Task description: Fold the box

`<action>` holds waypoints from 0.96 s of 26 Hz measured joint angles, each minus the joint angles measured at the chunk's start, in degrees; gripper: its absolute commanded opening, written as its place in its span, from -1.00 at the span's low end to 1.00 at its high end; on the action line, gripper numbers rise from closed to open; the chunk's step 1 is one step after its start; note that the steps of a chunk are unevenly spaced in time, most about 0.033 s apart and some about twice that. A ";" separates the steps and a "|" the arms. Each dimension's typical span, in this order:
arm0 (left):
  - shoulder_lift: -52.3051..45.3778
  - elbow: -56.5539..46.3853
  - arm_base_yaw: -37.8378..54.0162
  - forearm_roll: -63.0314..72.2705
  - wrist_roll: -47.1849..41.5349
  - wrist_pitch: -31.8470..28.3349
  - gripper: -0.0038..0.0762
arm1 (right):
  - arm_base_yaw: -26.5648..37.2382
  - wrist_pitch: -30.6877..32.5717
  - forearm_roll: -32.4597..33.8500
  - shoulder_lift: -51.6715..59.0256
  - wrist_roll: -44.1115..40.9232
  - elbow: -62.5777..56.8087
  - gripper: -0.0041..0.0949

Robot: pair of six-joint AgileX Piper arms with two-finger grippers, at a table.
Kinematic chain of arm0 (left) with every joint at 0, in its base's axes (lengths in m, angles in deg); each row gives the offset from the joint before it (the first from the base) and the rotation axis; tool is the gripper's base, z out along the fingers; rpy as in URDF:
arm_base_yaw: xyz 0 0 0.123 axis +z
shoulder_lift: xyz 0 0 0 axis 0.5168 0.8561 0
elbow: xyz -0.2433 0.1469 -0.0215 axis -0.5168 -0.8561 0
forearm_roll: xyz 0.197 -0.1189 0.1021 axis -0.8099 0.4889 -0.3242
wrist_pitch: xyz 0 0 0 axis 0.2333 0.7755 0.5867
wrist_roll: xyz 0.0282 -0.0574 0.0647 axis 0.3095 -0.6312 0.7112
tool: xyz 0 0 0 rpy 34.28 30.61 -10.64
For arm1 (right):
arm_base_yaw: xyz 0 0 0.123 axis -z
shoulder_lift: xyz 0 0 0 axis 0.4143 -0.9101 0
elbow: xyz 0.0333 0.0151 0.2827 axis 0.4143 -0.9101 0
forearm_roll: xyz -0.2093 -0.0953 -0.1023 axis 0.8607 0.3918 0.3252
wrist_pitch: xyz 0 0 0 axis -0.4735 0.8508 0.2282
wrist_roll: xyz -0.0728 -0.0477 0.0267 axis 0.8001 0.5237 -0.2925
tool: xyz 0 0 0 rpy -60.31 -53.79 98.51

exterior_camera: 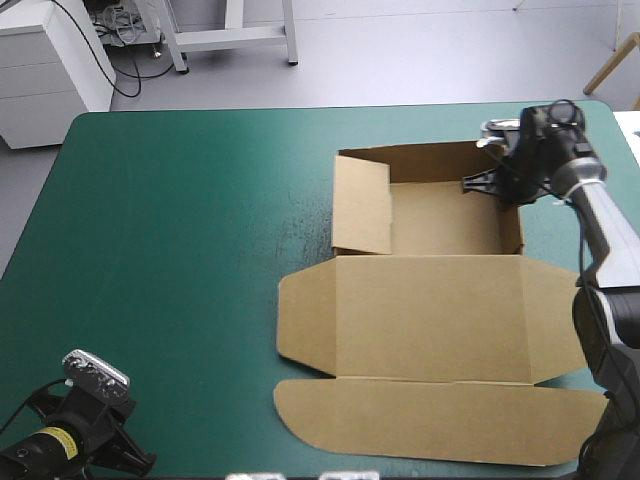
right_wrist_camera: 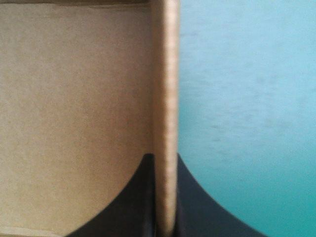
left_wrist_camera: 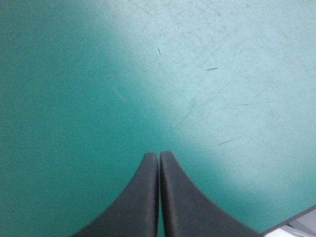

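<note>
The right gripper [right_wrist_camera: 165, 159] was clamped on a raised wall of the box [exterior_camera: 430, 300] at the tray's far right corner. The box lay on the right half of the teal-green cover [exterior_camera: 180, 250], lid flat toward the near edge. The left gripper [left_wrist_camera: 159, 155] was closed empty over bare cover, well apart from the box.
</note>
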 measured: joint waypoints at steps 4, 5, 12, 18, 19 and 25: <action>0.00 0.00 0.00 -0.41 0.05 0.00 -0.93 | 16.11 0.06 0.45 0.64 1.90 0.07 -0.96; 0.00 0.00 0.00 -0.41 0.05 0.00 -0.93 | 19.28 0.06 0.50 0.64 1.81 0.07 -0.96; 0.00 0.00 0.00 -0.41 1.09 0.00 -0.93 | 32.52 0.39 0.82 0.64 0.13 0.07 -0.79; 0.00 0.00 0.00 -0.41 1.09 0.00 -0.93 | 33.61 0.49 -3.96 1.02 -0.78 -1.68 0.01; 0.00 0.00 0.00 -0.41 1.09 0.00 -0.93 | 33.61 0.48 -5.29 1.02 -0.78 -2.45 0.03; -0.01 0.00 0.00 -0.41 1.09 0.00 -0.93 | 33.61 0.43 -6.16 1.25 -0.78 -3.53 0.02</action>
